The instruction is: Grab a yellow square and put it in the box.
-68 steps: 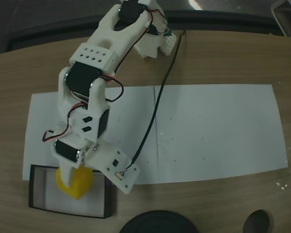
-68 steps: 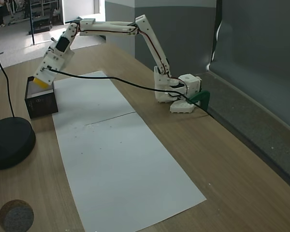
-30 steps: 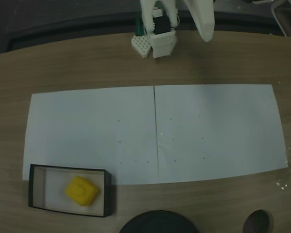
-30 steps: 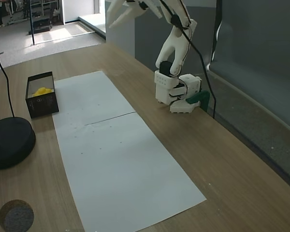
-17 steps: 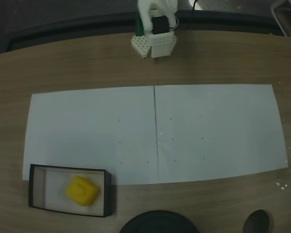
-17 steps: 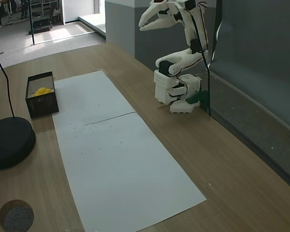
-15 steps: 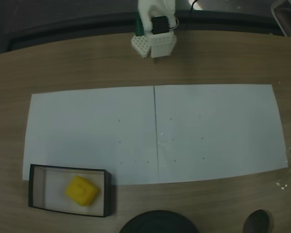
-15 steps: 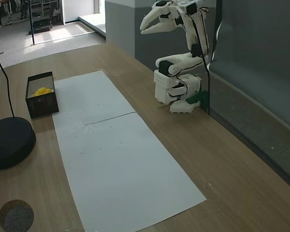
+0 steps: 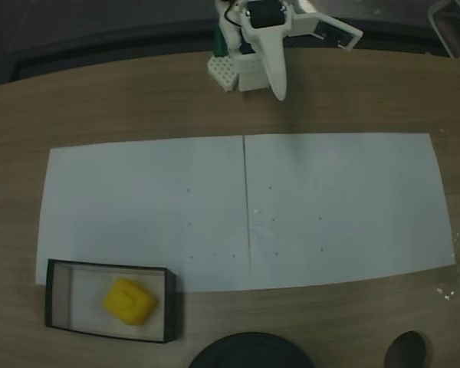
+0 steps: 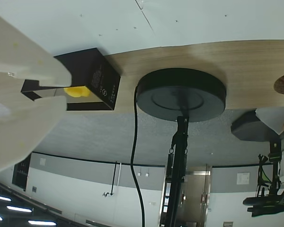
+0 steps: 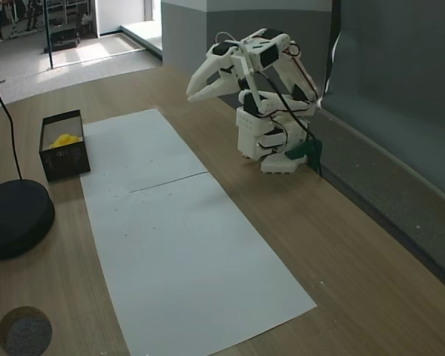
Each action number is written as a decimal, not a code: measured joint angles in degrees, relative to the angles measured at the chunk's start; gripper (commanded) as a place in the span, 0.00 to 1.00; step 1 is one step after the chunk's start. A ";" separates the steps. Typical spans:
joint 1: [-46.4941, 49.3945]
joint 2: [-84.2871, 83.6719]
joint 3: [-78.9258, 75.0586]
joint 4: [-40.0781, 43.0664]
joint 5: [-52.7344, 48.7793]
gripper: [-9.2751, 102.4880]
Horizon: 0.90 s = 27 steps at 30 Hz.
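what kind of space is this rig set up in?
Probably an office or lab: a long wooden table against a grey partition, a black round stand base on it, and open floor with equipment beyond.

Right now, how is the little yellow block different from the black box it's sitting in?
The yellow square is bright yellow all over; the box has thin black walls and a pale bottom. The yellow square is much smaller than the box, which is several times wider. The yellow square is solid with rounded corners; the box is hollow and open-topped. Both sit at the table's edge, far from the tool.
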State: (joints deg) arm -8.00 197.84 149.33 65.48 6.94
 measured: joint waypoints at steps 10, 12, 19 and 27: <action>4.75 0.00 22.94 -16.17 0.00 0.08; 6.33 0.00 26.46 -18.90 0.00 0.08; 7.82 0.00 28.83 -18.81 0.00 0.08; 7.73 0.00 28.56 -9.05 0.00 0.08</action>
State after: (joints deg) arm -0.26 197.84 177.89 56.43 6.94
